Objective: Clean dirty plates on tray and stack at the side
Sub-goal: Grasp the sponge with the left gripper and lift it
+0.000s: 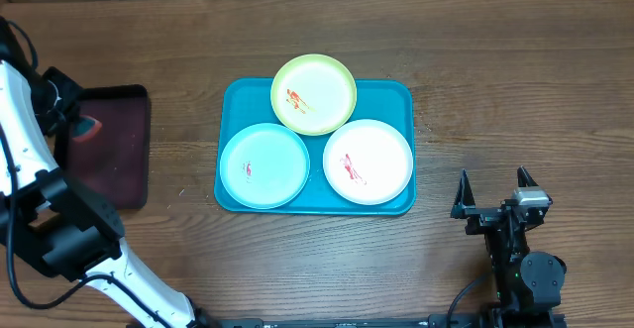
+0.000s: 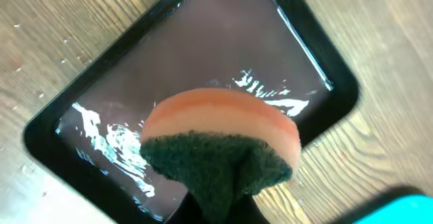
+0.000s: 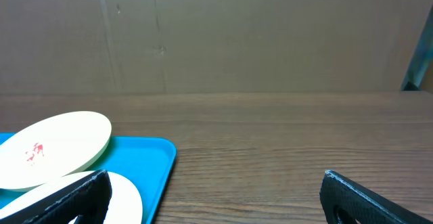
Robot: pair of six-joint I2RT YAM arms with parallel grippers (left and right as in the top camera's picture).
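Overhead, the yellow-green round plastic plate (image 1: 314, 93), light blue plate (image 1: 264, 165) and white plate (image 1: 368, 161) lie on the turquoise rectangular plastic tray (image 1: 401, 205) mid-counter (image 1: 495, 70); my right pincer (image 1: 492, 197) gapes empty nearby. Left wrist: my left pincer (image 2: 218, 207) pinches a soft orange-and-green sponge (image 2: 223, 139) above the dark maroon tray (image 2: 203, 34). Right wrist: the plates look light, stiff, slick (I'd grip the rims).

Turquoise tray (image 1: 241, 98); red-smeared plates (image 1: 376, 155)
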